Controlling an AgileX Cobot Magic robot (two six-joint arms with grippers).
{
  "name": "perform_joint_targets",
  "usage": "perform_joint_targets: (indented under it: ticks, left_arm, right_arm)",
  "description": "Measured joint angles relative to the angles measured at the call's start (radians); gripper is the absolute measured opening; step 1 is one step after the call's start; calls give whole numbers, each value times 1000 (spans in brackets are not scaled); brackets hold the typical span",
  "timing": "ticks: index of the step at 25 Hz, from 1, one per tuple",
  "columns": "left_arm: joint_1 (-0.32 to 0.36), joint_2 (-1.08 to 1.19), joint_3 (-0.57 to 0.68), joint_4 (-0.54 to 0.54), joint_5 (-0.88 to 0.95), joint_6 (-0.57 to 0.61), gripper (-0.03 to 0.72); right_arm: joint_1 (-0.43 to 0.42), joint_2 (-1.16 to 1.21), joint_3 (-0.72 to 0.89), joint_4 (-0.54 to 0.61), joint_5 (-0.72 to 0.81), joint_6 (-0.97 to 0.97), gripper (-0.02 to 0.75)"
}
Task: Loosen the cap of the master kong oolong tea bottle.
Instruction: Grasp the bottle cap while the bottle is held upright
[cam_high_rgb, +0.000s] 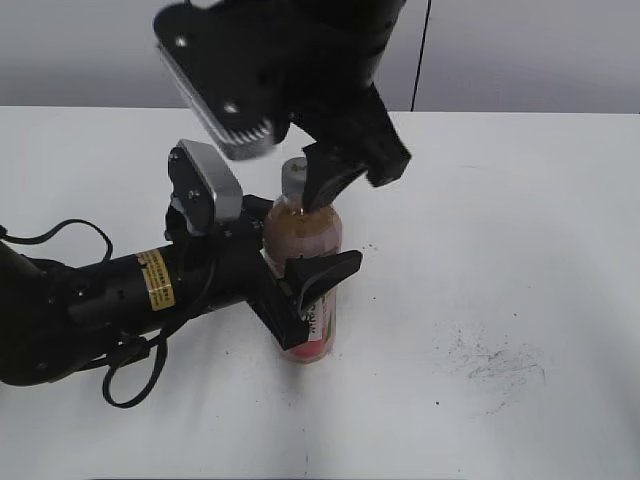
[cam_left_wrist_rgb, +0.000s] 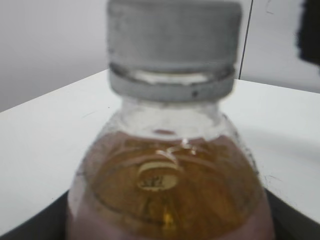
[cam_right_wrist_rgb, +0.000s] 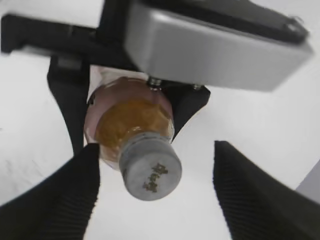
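The master kong oolong tea bottle (cam_high_rgb: 305, 240) stands upright on the white table, amber tea inside and a pink label low down. My left gripper (cam_high_rgb: 305, 290) is shut on the bottle's body from the left. The bottle fills the left wrist view (cam_left_wrist_rgb: 170, 185), with the cap (cam_left_wrist_rgb: 172, 42) on its neck. My right gripper (cam_high_rgb: 310, 175) hangs above the cap (cam_high_rgb: 294, 178), open, a finger to each side and not touching it. In the right wrist view the cap (cam_right_wrist_rgb: 150, 172) with its dark logo sits between the open fingers (cam_right_wrist_rgb: 155, 195), nearer the left one.
The white table (cam_high_rgb: 520, 250) has dark scuff marks (cam_high_rgb: 490, 360) at the front right. A black cable (cam_high_rgb: 60, 235) loops behind the left arm. A wall seam stands behind the table.
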Motion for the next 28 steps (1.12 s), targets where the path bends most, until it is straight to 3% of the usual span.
perform_joint_targets:
  ticks: [1, 3, 6, 10, 18, 21, 24, 28]
  left_arm:
    - [0, 0, 0, 0, 0, 0, 442]
    - [0, 0, 0, 0, 0, 0, 442]
    - [0, 0, 0, 0, 0, 0, 442]
    - [0, 0, 0, 0, 0, 0, 442]
    - [0, 0, 0, 0, 0, 0, 442]
    - [0, 0, 0, 0, -1, 0, 442]
    - [0, 0, 0, 0, -1, 0, 442]
    - [0, 0, 0, -3, -1, -1, 442]
  right_arm:
    - [0, -2, 0, 1, -1, 165, 586]
    - [0, -5, 0, 1, -2, 535, 627]
    - [0, -5, 0, -1, -2, 1022, 571]
    - [0, -5, 0, -3, -2, 1324, 526]
    - [0, -5, 27, -7, -2, 1501, 509]
    - [0, -5, 41, -11, -2, 1502, 432]
    - [0, -5, 41, -31, -2, 1465, 266]
    - [0, -3, 36, -43, -2, 1246, 271]
